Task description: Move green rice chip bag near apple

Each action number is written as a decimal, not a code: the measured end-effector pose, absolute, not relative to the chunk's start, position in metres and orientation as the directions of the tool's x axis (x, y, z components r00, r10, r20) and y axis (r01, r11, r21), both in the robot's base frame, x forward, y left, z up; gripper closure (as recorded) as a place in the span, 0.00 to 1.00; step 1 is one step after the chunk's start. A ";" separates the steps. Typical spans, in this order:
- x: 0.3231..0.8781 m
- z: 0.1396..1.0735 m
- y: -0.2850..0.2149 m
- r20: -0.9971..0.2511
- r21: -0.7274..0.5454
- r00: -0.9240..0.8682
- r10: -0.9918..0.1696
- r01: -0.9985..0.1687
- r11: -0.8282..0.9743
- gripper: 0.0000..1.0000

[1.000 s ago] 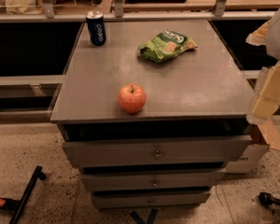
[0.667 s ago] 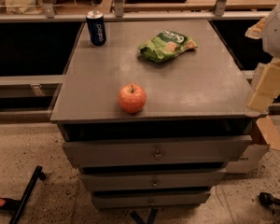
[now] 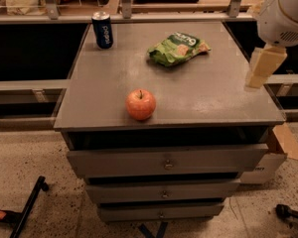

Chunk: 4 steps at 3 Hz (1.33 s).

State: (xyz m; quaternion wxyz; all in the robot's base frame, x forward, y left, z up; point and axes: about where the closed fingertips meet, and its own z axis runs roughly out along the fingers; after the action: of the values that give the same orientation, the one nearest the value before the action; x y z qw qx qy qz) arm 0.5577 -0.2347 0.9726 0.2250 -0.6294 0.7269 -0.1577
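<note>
The green rice chip bag [image 3: 177, 48] lies crumpled on the far middle of the grey cabinet top [image 3: 213, 98]. The apple [image 3: 140, 104] stands near the front edge, left of centre, well apart from the bag. My gripper [image 3: 261, 69] hangs from the white arm [image 3: 287, 14] at the right edge of the cabinet top, to the right of the bag and clearly apart from it. It holds nothing that I can see.
A blue soda can [image 3: 102, 29] stands at the far left corner of the top. The cabinet has three drawers [image 3: 165, 162] below. A cardboard box [image 3: 278, 152] sits on the floor at the right. Shelving rails run behind the cabinet.
My gripper has moved back and to the left, toward the right edge of the cabinet top. The bag, apple and can have not moved.
</note>
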 end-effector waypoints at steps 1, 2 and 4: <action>0.623 0.960 -0.238 -0.128 -0.586 -0.025 -0.991 -0.805 0.096 0.00; 0.624 0.960 -0.238 -0.128 -0.586 -0.025 -0.991 -0.805 0.096 0.00; 0.668 0.937 -0.204 -0.164 -0.608 0.146 -0.976 -0.794 -0.016 0.00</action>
State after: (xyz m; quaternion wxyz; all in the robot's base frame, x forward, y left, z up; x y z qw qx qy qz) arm 0.6677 -0.2043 0.9369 0.2971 -0.6961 0.6354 -0.1532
